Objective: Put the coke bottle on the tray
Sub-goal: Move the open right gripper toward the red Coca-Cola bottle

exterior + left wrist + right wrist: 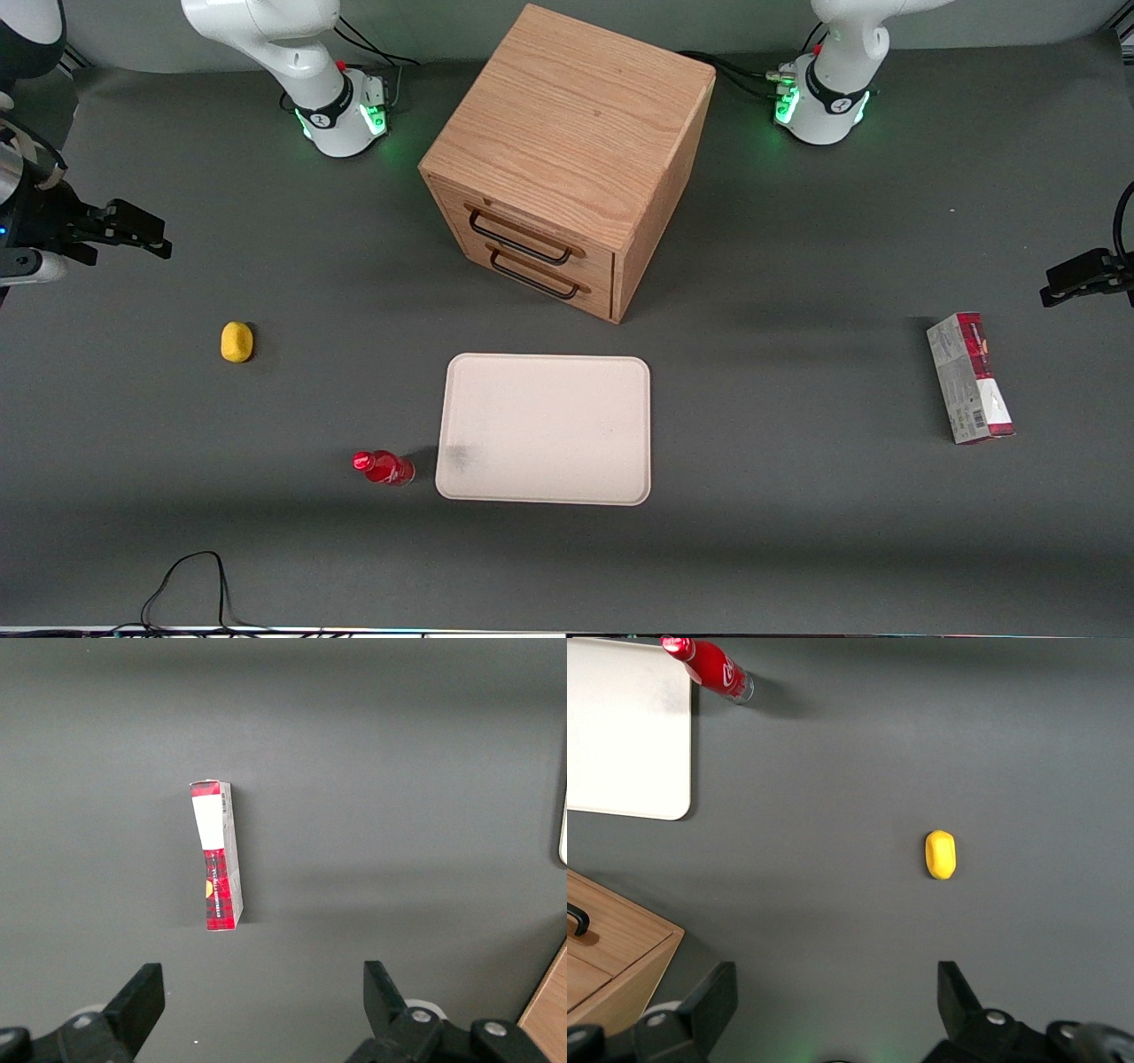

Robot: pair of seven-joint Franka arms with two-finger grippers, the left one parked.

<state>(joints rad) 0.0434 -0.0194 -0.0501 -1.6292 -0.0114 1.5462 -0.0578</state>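
Front view shows the coke bottle (383, 467) lying on its side on the bench (797, 532), just beside the tray (545, 429) but not on it. It is next to the tray corner that has a dark smudge, the corner nearer the camera. The tray has nothing on it.

The end effector (133, 232) hangs up high at the working arm's end of the bench, well apart from the bottle. Its fingers are spread wide and hold nothing.

So I think the job is only at its start: the reach for the bottle has not begun. Next, the end effector would need to travel over to the bottle, come down, and close on its red body. The bottle is small and thin, so a bump could roll it away.

A yellow lump (236, 342) lies between the end effector and the bottle. A wooden drawer cabinet (567, 159) sits farther from the camera than the tray. A red-and-grey carton (970, 377) lies toward the parked arm's end. The bench top is dark grey and flat.
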